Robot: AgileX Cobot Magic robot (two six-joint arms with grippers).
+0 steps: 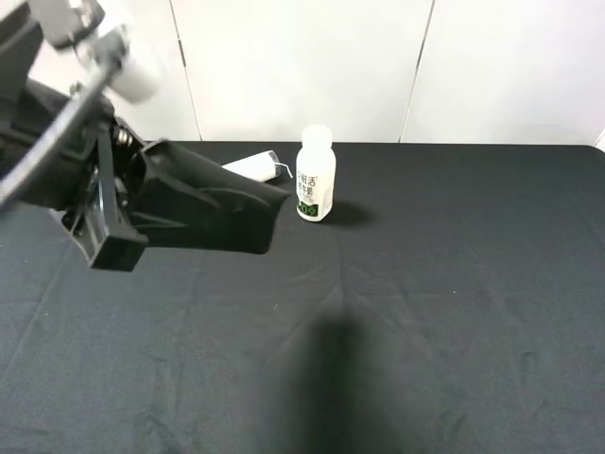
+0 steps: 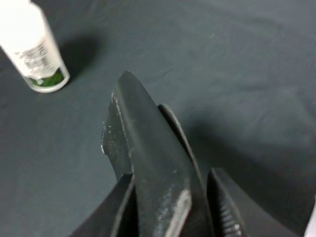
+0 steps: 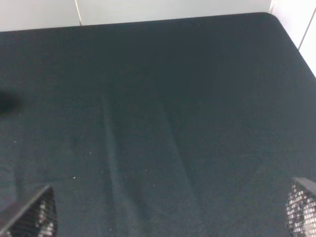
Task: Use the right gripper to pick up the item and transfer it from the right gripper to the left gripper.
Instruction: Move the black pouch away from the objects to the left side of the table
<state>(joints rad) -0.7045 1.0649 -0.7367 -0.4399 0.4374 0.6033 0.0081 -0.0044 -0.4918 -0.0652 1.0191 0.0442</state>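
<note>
case clamped between left fingers | right fingers wide apart above black cloth

The case is black, pale flecks along one edge. Beside the case, the bottle is white with a green label, the tube white. The desk is black.

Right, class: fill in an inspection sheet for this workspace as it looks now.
Surface: black cloth, lightly creased.
Job's things: black case held off the cloth.
Clutter: white bottle upright; white tube lying beside it.
Grippers: left gripper shut on the case; right gripper open, empty.
Cables: thin grey line near the left gripper, possibly a cable.
Surroundings: white wall panels.
</note>
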